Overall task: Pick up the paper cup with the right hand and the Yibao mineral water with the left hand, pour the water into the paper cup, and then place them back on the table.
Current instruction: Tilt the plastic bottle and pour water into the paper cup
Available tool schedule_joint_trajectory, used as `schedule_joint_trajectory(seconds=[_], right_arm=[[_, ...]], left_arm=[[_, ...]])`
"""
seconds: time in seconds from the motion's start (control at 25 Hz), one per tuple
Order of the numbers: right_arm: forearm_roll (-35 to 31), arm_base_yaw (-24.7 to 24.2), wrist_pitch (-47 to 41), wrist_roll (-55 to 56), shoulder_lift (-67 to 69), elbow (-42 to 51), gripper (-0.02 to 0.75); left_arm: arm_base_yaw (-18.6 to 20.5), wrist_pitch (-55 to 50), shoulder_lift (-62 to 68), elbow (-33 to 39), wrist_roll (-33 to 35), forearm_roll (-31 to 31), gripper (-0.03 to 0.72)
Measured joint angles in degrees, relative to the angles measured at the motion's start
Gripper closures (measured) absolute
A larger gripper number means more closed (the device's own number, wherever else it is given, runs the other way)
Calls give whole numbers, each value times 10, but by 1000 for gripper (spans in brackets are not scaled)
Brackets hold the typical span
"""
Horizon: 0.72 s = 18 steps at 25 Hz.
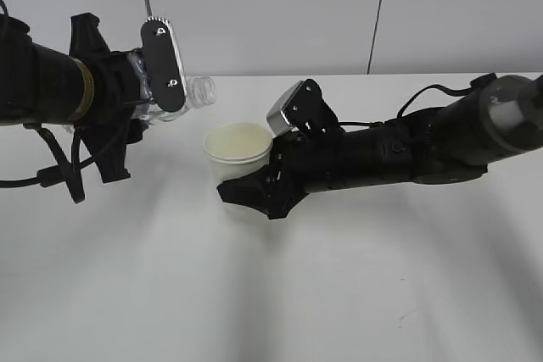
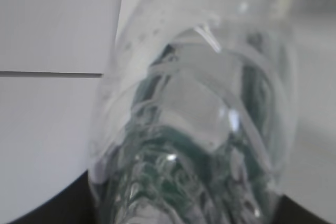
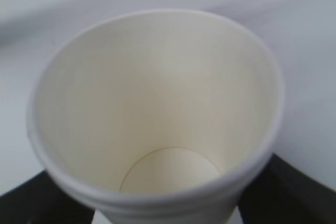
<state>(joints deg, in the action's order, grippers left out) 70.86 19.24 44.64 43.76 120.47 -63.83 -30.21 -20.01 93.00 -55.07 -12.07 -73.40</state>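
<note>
**Cup held up, bottle tipped beside it**

We take the paper cup (image 1: 237,152) as our landmark. Nearest the camera, bare white table (image 1: 254,294) spreads below it. The right hand (image 1: 254,191) grips the cup from the right, its black fingers pinching the lower wall, and the arm trails away to the right of the cup. In our right wrist view the cup (image 3: 157,114) stands mouth up, cream inside, with a dry-looking base. Up and left of the cup, the left hand (image 1: 140,103) pinches the Yibao mineral water (image 1: 191,92), which lies tipped, its open neck pointing at the cup's far rim without touching. Our left wrist view shows the bottle (image 2: 199,119) up close, blurred. Behind the cup stands a pale wall (image 1: 271,6).
</note>
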Motion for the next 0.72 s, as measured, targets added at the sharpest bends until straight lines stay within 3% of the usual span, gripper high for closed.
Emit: schedule_joint_trajectory(seconds=[0.72], right_arm=[[2, 7, 2, 2, 0, -3, 187]], left_arm=[[0, -12, 0, 0, 0, -60, 341]])
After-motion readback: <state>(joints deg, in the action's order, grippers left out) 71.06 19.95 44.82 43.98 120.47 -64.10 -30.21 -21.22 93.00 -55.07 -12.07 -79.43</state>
